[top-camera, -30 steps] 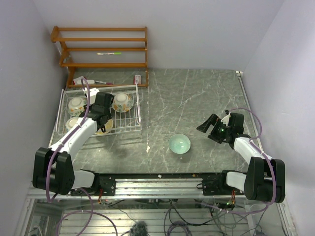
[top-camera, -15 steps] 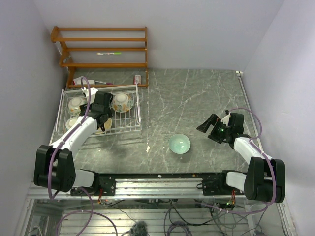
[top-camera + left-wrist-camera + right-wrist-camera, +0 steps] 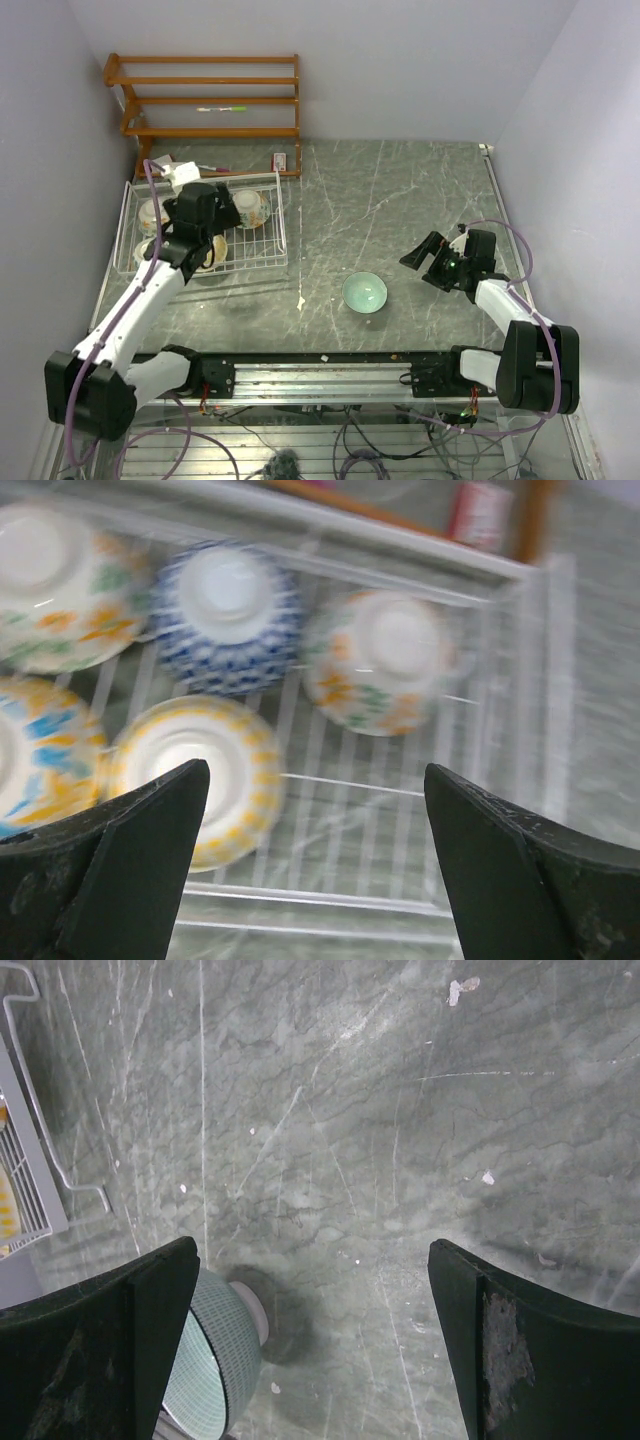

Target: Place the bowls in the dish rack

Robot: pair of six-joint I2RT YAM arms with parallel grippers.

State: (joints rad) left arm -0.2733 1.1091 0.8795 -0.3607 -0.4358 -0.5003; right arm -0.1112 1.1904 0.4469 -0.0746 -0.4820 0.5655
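Five painted bowls [image 3: 225, 615] lie foot-up in the dish rack [image 3: 420, 550], likely to drain, and only the teal bowl [image 3: 364, 292] sits upright on the table [image 3: 400, 190], so your left gripper [image 3: 312, 775] hovers spread and empty over the rack while your right gripper [image 3: 312, 1250], also spread, hangs near that bowl, best placed to take it.

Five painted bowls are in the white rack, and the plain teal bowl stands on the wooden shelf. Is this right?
Not quite. The teal bowl stands on the table instead, outside the rack; the top view shows it. The rest is right.
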